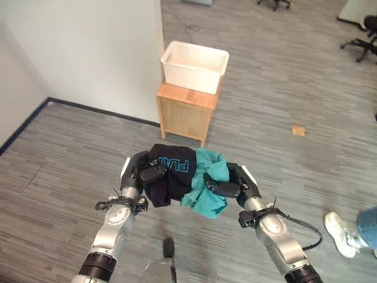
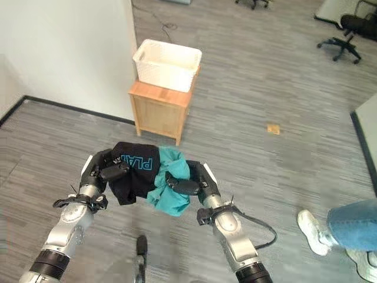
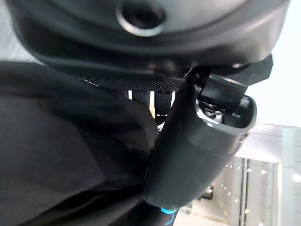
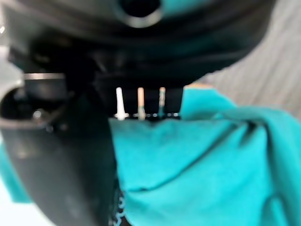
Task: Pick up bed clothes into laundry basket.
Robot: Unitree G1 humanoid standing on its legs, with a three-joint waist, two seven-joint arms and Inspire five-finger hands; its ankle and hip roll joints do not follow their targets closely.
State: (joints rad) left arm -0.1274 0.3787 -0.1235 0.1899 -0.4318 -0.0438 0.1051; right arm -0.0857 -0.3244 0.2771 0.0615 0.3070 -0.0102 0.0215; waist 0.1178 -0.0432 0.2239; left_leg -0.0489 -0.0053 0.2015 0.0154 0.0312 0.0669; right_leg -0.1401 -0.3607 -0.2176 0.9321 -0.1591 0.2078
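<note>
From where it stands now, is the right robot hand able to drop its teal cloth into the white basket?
Probably not yet. The right robot hand grips the teal cloth, but the white basket sits on a wooden cabinet across open floor.

I count two garments: one black garment (image 1: 168, 177) with blue lettering and one teal garment (image 1: 206, 187), bunched side by side. Two robot hands are on them: the left robot hand (image 1: 144, 174) curled on the black one, the right robot hand (image 1: 227, 186) curled on the teal one. There is one white laundry basket (image 1: 194, 66), sitting on one wooden cabinet (image 1: 185, 113). I see one small tan scrap (image 1: 298, 130) on the floor (image 1: 283, 76), two office chairs (image 1: 362, 35) at the far edge, and one person (image 2: 347, 227) at my right.
</note>
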